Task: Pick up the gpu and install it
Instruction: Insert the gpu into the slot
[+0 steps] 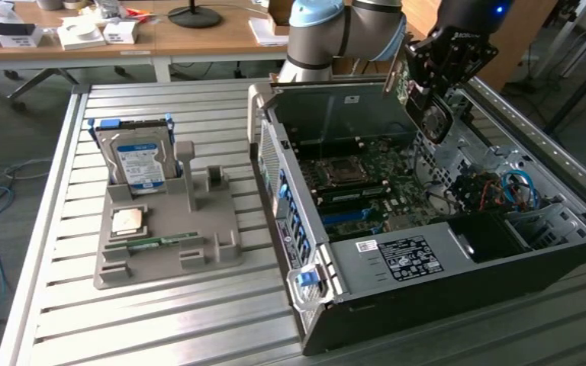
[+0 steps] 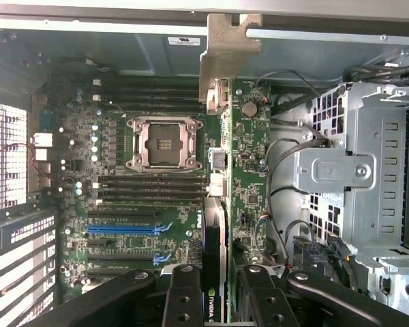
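Holding the gpu [image 1: 433, 116] clamped edge-on, my gripper [image 2: 217, 276] had its jaws partly closed, one finger [image 2: 184, 300] on each face of the card. The card hung in the air above the open case [image 1: 395, 259], over its far side toward the exterior view's right, clear of the slots. In the exterior view its round fan faced the camera and the card stood tilted. In the wrist view its pale bracket [image 2: 228, 48] reached toward the case wall, and the dark edge ran back between my fingers. Below it lay the motherboard [image 2: 123, 204], with the bare CPU socket [image 2: 160, 142] on one side of the card and a blue slot [image 2: 123, 229] near my fingers. On the card's other side sat the grey drive cage [image 2: 354, 170] with loose cables. Well apart, at the exterior view's left, a grey holder [image 1: 186, 255] stood on the slatted table [image 1: 171, 320], carrying an upright hard drive [image 1: 140, 156] and a green memory stick [image 1: 156, 242].
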### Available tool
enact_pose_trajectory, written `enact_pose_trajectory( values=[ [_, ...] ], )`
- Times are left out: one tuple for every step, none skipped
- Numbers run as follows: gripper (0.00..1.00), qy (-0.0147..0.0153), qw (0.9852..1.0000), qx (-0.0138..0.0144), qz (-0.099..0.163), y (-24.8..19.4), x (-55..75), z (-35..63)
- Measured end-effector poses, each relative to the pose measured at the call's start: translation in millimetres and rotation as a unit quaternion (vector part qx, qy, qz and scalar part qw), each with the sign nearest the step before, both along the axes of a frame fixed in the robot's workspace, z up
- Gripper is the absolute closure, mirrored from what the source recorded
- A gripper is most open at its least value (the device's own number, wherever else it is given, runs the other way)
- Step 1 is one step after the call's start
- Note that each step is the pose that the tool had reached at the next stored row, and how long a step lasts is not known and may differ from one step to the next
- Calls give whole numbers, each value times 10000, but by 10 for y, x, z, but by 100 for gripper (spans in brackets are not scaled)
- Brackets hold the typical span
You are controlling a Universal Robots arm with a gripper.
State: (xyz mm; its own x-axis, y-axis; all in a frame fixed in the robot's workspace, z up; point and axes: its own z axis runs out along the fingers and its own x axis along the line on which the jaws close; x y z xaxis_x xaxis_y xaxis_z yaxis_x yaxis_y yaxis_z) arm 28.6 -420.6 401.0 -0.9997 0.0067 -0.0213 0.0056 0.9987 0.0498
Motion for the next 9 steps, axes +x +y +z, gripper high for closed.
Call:
enact_pose_trajectory(
  values=[
    [73,0,10000,0,0,0,0,0],
    [73,0,10000,0,0,0,0,0],
    [73,0,10000,0,0,0,0,0],
    [73,0,10000,0,0,0,0,0],
    [73,0,10000,0,1,0,0,0],
    [73,0,10000,0,4,0,0,0],
    [73,0,10000,0,12,0,0,0],
    [73,0,10000,0,27,0,0,0],
    [73,0,10000,0,47,0,0,0]
  ],
)
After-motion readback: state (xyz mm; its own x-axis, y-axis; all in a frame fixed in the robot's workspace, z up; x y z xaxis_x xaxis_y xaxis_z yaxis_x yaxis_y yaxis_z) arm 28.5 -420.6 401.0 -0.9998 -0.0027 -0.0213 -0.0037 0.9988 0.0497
